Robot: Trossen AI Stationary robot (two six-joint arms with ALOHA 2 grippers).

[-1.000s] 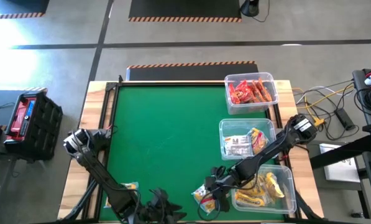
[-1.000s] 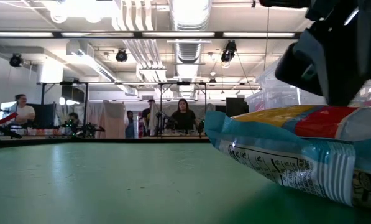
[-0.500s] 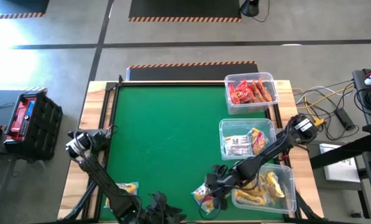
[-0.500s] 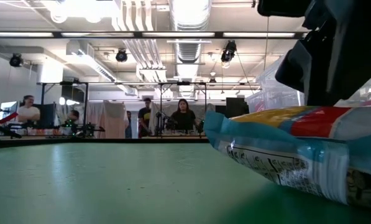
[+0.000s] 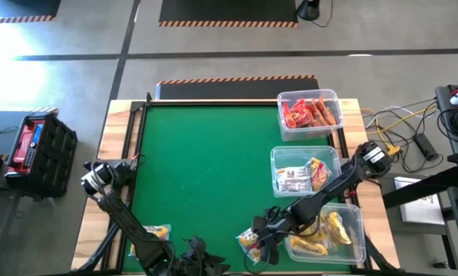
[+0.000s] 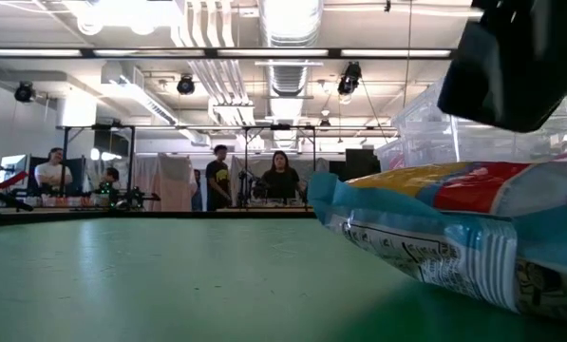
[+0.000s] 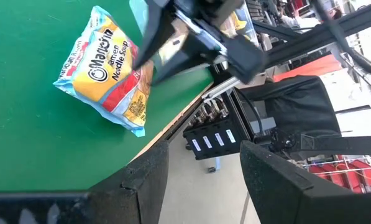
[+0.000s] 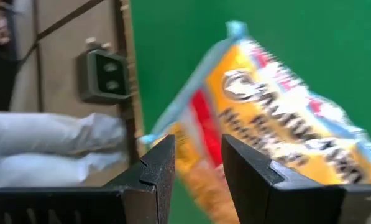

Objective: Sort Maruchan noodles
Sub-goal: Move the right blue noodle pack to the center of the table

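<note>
One Maruchan packet, yellow-orange with red print and light blue ends (image 5: pixel 248 240), lies flat on the green mat near the table's near edge. It fills the right of the low view (image 6: pixel 454 228) and also shows in the left wrist view (image 7: pixel 107 68). My right gripper (image 5: pixel 265 234) hangs just above the packet's right end with its fingers open, and the packet (image 8: pixel 266 93) shows between and beyond them. My left gripper (image 7: pixel 204 174) is open and waits at the near edge (image 5: pixel 192 249), to the left of the packet. My right gripper (image 8: pixel 197 146) comes at the packet from above, slanting from the table's right, with its fingers over the packet's sealed end (image 8: pixel 173 118). Whether the fingers touch it I cannot tell. The packet lies on the mat.
Three clear bins stand along the right edge. The far one (image 5: pixel 309 113) holds red packets, the middle one (image 5: pixel 305 172) yellow and white ones, the near one (image 5: pixel 324 230) yellow-orange ones. Apart from a second yellow packet near the near edge, by my left arm, the rest of the green mat (image 5: pixel 205 161) is bare. People stand in the room far behind the table.
My right gripper has shifted a little toward the near edge, over the packet. In the low view it now shows higher and further right. The packet has stayed on the mat.
</note>
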